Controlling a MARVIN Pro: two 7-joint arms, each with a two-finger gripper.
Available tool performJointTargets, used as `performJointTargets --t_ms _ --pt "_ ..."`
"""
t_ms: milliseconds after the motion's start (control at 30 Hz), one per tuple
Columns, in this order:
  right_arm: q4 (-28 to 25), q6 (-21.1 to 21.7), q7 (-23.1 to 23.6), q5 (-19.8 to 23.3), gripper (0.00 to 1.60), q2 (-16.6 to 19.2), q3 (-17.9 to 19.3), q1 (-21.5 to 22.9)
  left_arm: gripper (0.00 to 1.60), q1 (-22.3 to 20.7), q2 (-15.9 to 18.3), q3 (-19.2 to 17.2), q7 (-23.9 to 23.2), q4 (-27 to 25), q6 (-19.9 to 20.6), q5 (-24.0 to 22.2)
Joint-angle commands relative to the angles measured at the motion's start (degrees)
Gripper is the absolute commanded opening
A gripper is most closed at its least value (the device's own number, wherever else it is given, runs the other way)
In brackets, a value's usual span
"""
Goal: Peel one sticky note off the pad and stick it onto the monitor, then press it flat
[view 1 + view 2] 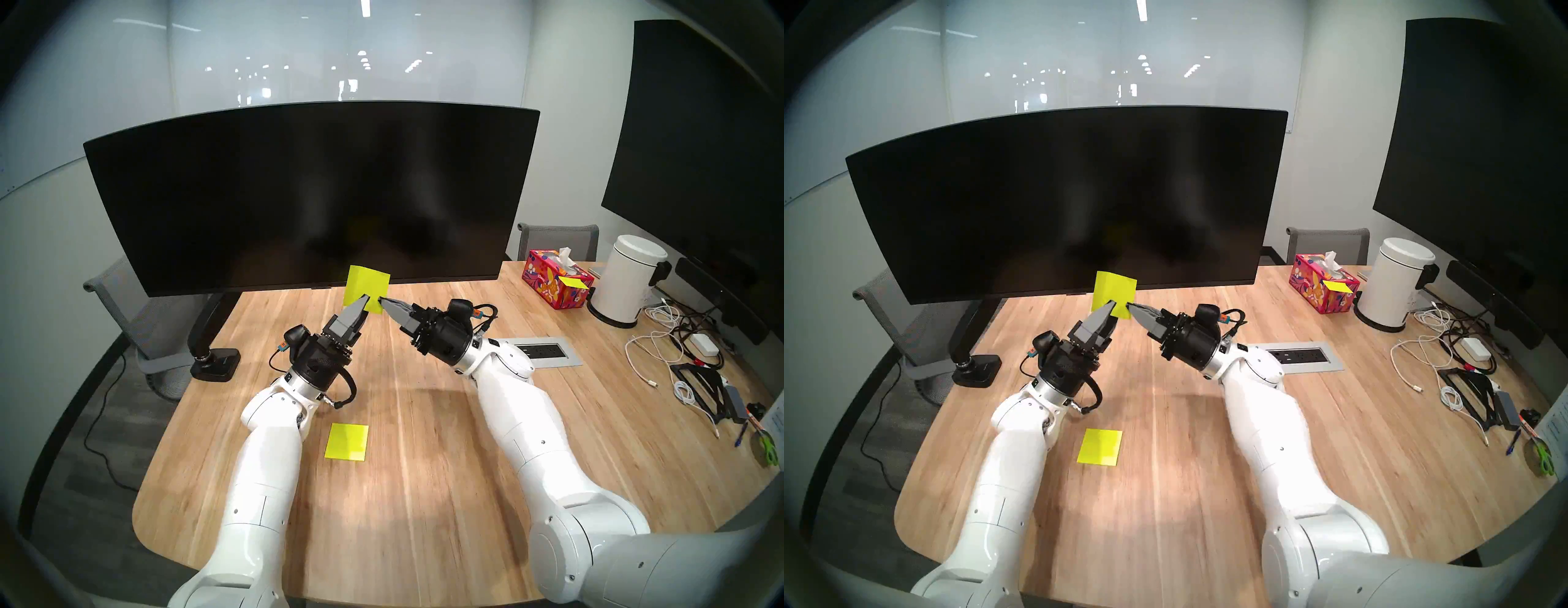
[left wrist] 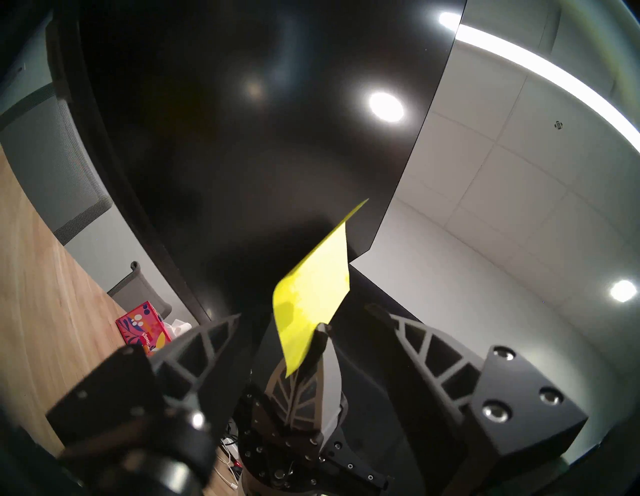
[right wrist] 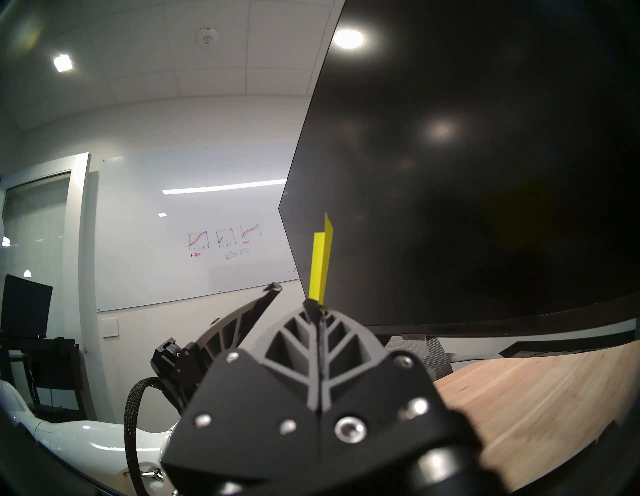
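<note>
Pad flat on table; right gripper pinches sticky note; left gripper apparently part-open, empty.

The tissue box, left of the left claw in the left wrist view, carries the brand "Kleenex" on its red patterned side. On the whiteboard, left of the right claw in the right wrist view, blue marker reads "EXPO" under three small graphs, with red "+20" beside it. The ceiling smoke detector bears a small word, too small to read.
</note>
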Motion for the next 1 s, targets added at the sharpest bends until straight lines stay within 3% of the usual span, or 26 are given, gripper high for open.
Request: performJointTargets --t_ms 0,167,533,633,800,867,967 --pt "-0.9 0.1 -0.1 0.2 0.00 -0.4 0.0 0.7 0.95 0.1 -0.3 -0.1 0.0 -1.7 0.1 -0.2" --pt "-0.9 0.1 -0.1 0.1 0.00 -0.4 0.1 0.7 0.79 0.3 -0.4 -0.3 0.3 -1.9 0.2 -0.3" --pt "-0.9 0.2 -0.1 0.0 0.00 -0.5 0.2 0.7 0.77 0.1 -0.3 -0.3 0.1 -1.1 0.1 -0.2" --pt "-0.9 0.2 0.0 0.0 0.00 -0.5 0.2 0.7 0.70 0.2 -0.4 -0.4 0.1 -1.0 0.2 -0.3" --pt "-1.1 -0.2 -0.4 -0.5 0.00 -0.5 0.1 0.6 0.37 0.2 -0.5 -0.4 0.2 -1.0 0.2 -0.4" --pt "-1.2 -0.5 -0.5 -0.7 0.00 -0.6 0.1 0.5 0.00 0.2 -0.5 -0.4 0.2 -1.1 0.3 -0.4" --pt "-1.4 -0.6 -0.6 -0.8 0.00 -0.6 0.1 0.5 0.00 0.2 -0.4 -0.4 0.1 -1.0 0.5 -0.5"
